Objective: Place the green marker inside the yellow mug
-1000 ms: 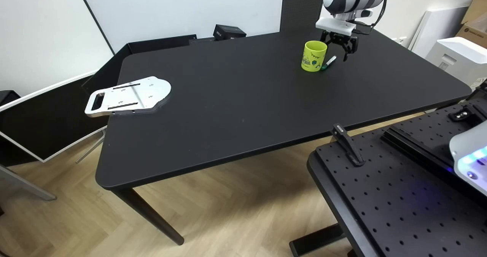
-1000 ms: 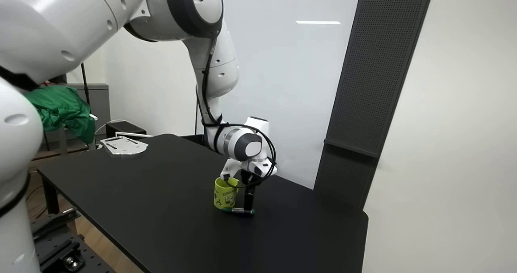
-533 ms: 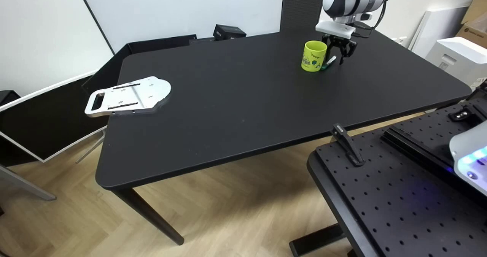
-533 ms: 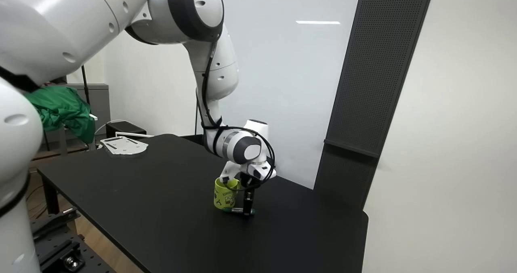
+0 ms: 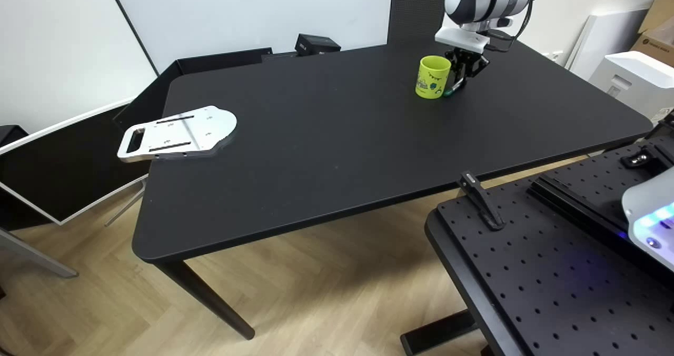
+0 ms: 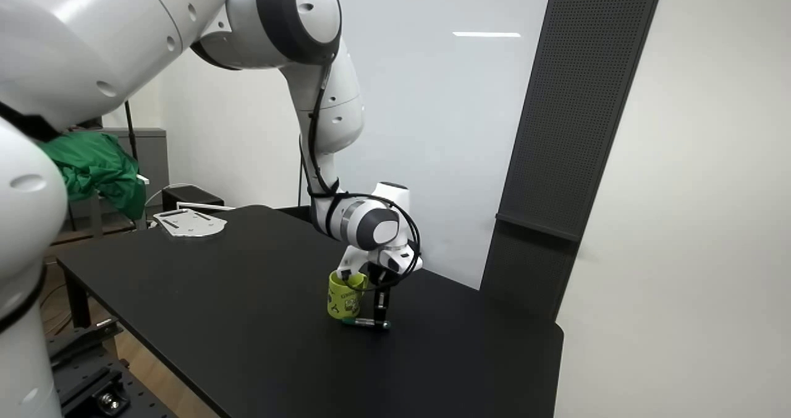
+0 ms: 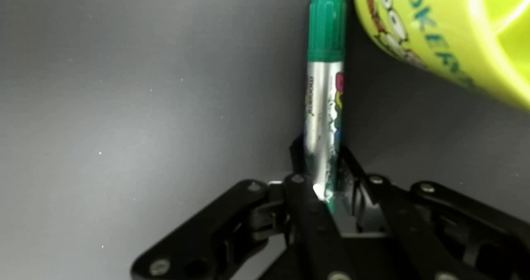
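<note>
The green marker, with a green cap and a silver printed barrel, lies on the dark table with its cap end close beside the mug. My gripper is shut on the barrel near the end away from the cap; part of that end is hidden by a finger. The yellow mug stands upright at upper right in the wrist view. In both exterior views the mug is right by the gripper, and the marker is low at table level. Whether cap and mug touch, I cannot tell.
A white plate with a handle slot lies at the far end of the black table. A separate perforated bench adjoins the table's edge. A whiteboard rises behind the table.
My gripper has come down slightly and its fingers have closed around the marker's barrel. The mug and the marker have shifted a very little.
</note>
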You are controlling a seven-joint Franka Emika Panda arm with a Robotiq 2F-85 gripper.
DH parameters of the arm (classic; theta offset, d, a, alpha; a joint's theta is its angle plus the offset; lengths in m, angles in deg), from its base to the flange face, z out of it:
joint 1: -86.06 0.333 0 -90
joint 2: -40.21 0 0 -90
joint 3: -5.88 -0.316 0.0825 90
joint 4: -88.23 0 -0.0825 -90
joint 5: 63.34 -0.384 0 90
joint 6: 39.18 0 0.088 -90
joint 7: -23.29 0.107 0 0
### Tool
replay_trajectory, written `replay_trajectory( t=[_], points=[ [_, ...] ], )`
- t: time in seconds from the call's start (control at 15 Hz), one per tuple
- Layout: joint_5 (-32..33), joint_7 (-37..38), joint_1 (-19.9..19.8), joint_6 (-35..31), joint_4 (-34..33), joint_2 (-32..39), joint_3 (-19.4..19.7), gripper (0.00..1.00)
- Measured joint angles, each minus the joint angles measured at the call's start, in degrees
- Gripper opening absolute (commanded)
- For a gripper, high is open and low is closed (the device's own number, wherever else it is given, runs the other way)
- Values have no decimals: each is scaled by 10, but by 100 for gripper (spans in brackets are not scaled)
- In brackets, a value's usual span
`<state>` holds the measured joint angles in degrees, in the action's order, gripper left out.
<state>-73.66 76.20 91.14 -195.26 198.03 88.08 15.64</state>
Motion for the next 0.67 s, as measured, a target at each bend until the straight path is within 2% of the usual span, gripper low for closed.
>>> replay_trajectory(
  t=[0.33,0.67],
  points=[
    [2,11,22,0,-6,0,29,6],
    [19,40,72,6,-14,-15,83,6]
  ],
)
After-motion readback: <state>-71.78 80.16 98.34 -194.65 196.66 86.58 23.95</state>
